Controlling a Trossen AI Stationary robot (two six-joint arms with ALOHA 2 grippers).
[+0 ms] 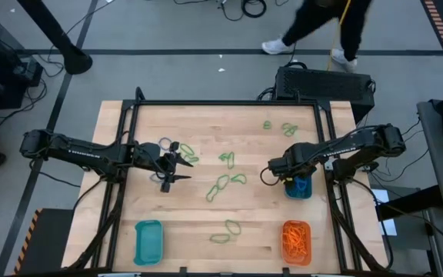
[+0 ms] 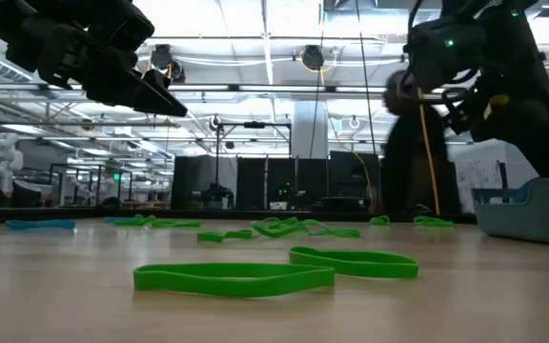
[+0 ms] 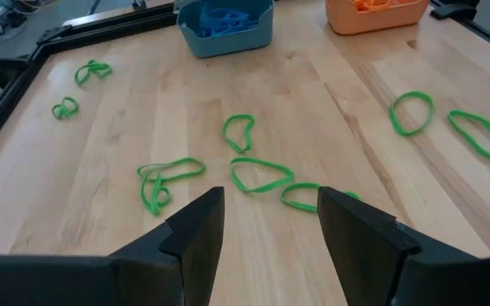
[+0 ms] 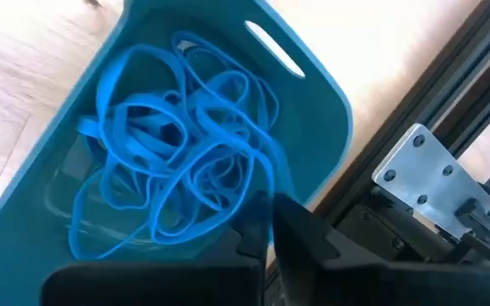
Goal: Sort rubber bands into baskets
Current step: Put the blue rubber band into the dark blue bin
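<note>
1. Filling the middle of the high view, the table [image 1: 206,215] is pale wood inside a dark frame [image 1: 229,103].
2. Left arm [image 1: 75,148] reaches in from the left side; its gripper [image 1: 181,167] hangs above the boards with jaws spread and nothing between them, near two blue bands [image 1: 166,144].
3. Right arm [image 1: 352,146] reaches in from the right side; its gripper [image 4: 269,223] sits over the right blue basket [image 4: 313,93], jaws nearly pressed together, a blue strand lying against the fingertips; whether it is pinched I cannot tell.
4. That basket holds a tangle of blue bands [image 4: 177,153].
5. Orange basket [image 1: 297,241], near the front right corner, is full of orange bands [image 1: 295,235].
6. Left blue basket [image 1: 148,241] stands near the front left.
7. Green bands [image 1: 221,183] lie scattered mid-table, two more [image 1: 226,231] near the front edge, and a few [image 1: 283,128] toward the far right.
</note>
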